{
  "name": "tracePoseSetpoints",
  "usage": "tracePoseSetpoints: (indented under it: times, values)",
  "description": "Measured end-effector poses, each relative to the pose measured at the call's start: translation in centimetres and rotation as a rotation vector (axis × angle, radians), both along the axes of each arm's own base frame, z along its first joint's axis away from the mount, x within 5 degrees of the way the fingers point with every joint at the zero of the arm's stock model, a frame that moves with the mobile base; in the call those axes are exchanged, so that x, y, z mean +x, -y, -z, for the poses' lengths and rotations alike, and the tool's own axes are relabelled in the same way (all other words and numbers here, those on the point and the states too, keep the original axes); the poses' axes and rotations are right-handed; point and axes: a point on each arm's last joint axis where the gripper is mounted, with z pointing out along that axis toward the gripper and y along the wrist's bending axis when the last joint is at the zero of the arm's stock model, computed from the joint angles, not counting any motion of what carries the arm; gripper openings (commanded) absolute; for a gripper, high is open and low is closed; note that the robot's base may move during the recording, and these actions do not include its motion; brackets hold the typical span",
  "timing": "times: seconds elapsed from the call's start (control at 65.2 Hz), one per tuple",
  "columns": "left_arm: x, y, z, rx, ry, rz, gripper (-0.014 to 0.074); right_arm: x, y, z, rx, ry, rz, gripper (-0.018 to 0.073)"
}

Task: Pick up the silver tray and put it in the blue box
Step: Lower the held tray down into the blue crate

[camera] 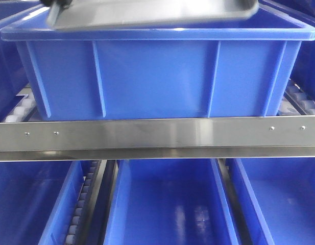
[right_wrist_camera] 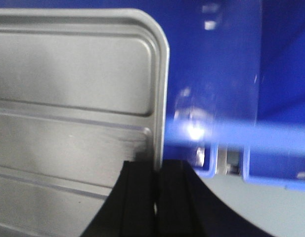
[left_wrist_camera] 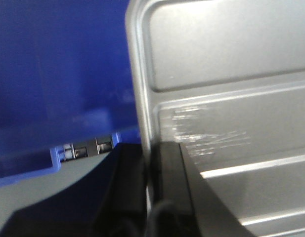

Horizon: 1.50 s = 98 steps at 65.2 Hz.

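The silver tray [camera: 152, 13] hangs level just above the rim of the blue box [camera: 157, 71] at the top of the front view, blurred. In the left wrist view the tray [left_wrist_camera: 226, 98] fills the right side, and my left gripper [left_wrist_camera: 148, 163] is shut on its left rim. In the right wrist view the tray [right_wrist_camera: 73, 98] fills the left side, and my right gripper [right_wrist_camera: 156, 173] is shut on its right rim. Blue box walls [left_wrist_camera: 58, 74] [right_wrist_camera: 216, 64] lie beyond both rims. Of the grippers, the front view shows only a dark blur [camera: 60, 5] at the tray's left end.
A steel rail [camera: 157, 133] crosses below the blue box. Three more blue crates [camera: 167, 204] sit on the lower shelf. White roller tracks [camera: 19, 109] run beside the box on both sides. Neighbouring blue crates [camera: 4, 61] flank it.
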Motion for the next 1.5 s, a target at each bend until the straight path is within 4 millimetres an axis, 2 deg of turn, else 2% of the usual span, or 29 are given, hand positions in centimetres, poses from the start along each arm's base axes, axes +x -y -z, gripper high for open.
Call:
tracePoseSetpoints:
  times: [0.077,0.184,0.245,0.399,0.521,0.613,0.736,1.502]
  values:
    - [2.4,0.3,-0.6,-0.008,0.028,-0.011,-0.0005,2.3,0.1,-1.3,-0.002,0.044,0.017,0.0057]
    - [4.8,0.4,-1.1,-0.037,0.05,-0.029,-0.0005,4.7,0.3,-1.8,-0.009,0.071,0.032,0.0057]
    - [6.2,0.4,-0.8,-0.043,0.053,-0.036,-0.0005,5.9,0.2,-1.7,-0.014,0.077,0.03,0.0057]
    - [9.4,0.2,-0.5,-0.066,0.094,-0.059,-0.0005,9.1,0.0,-0.6,-0.035,0.104,0.012,0.0057]
    - [11.0,0.1,0.9,-0.06,0.084,-0.072,-0.0006,10.9,-0.2,0.9,-0.025,0.097,0.012,0.0057]
    - [11.6,0.3,1.9,-0.051,0.07,-0.07,-0.0006,12.0,-0.2,2.5,-0.021,0.063,0.021,0.0057]
    - [12.2,0.6,2.9,-0.054,0.061,-0.07,-0.0006,12.6,-0.1,3.4,-0.026,0.048,0.026,0.0057]
    - [12.5,0.8,3.2,-0.062,0.062,-0.068,-0.0006,13.2,0.2,4.2,-0.03,0.033,0.035,0.0057]
